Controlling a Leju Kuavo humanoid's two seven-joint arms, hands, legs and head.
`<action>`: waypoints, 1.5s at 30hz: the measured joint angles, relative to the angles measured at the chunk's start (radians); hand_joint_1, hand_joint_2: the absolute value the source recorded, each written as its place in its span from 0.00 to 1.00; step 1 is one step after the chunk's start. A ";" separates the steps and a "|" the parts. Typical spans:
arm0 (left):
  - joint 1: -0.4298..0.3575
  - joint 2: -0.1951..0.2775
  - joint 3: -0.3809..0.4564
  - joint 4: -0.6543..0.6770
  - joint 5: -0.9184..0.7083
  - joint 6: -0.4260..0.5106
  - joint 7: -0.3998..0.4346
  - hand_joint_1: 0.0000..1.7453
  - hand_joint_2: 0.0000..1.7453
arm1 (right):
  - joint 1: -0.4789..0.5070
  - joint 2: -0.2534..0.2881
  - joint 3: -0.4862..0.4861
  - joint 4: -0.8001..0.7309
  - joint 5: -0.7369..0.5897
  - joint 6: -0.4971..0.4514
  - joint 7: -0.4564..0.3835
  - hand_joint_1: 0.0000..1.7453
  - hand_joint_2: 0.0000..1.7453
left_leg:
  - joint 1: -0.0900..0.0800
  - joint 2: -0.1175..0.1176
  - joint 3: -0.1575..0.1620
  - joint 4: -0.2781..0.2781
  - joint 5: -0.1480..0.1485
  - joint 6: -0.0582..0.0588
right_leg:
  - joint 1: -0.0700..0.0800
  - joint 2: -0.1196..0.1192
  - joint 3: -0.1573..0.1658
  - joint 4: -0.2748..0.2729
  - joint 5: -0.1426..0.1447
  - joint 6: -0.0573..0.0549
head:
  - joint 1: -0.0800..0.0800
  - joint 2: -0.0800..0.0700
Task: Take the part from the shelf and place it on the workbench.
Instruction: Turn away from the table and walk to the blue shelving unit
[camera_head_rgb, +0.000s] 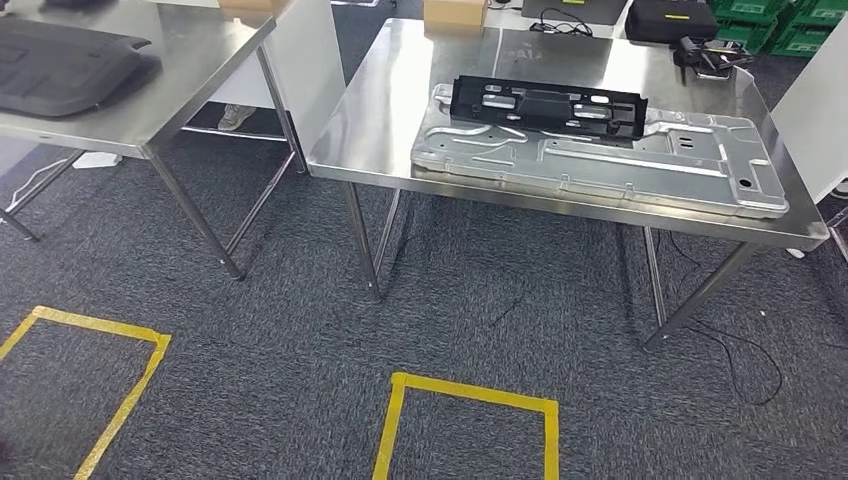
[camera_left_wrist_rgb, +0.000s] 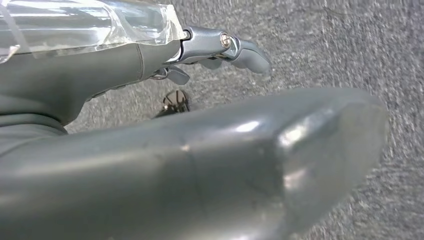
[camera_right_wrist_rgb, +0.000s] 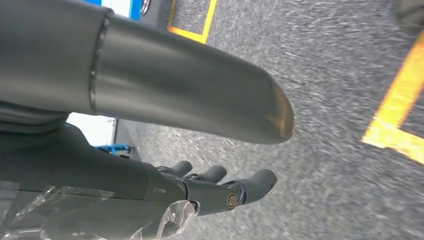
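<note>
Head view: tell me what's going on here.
Nothing is being handled right now. A black part lies on a large silver metal panel on the steel workbench ahead. The left hand and right hand hang over the grey carpet, fingers apart, holding nothing. Yellow tape squares mark the floor.

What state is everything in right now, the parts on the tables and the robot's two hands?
Black part: lying on the silver metal panel, untouched.
Silver metal panel: flat on the steel workbench.
Dark cover: flat on the left table.
Left hand: holds nothing, hanging over carpet.
Right hand: holds nothing, fingers loosely extended, over carpet.
</note>
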 joint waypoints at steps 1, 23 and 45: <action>0.000 0.000 0.000 0.000 0.000 0.000 0.000 0.00 0.00 | -0.001 0.002 -0.003 0.010 -0.001 -0.002 -0.005 0.00 0.00 | 0.000 0.000 -0.013 0.002 0.010 -0.001 | 0.000 0.000 -0.006 0.056 -0.015 0.003 | 0.000 0.000; 0.005 0.011 0.000 0.001 0.037 -0.040 -0.019 0.00 0.00 | -0.013 0.045 -0.021 0.093 0.000 0.014 0.010 0.00 0.00 | -0.006 0.038 -0.023 0.048 -0.013 -0.034 | 0.014 -0.046 0.194 -0.233 0.078 -0.045 | -0.001 0.000; 0.008 0.013 0.000 0.002 0.029 -0.014 -0.003 0.00 0.00 | -0.012 0.064 -0.022 0.110 -0.004 0.014 0.016 0.00 0.00 | 0.015 -0.024 -0.171 0.260 -0.087 -0.073 | 0.004 -0.004 0.197 -0.231 0.074 -0.056 | -0.002 0.000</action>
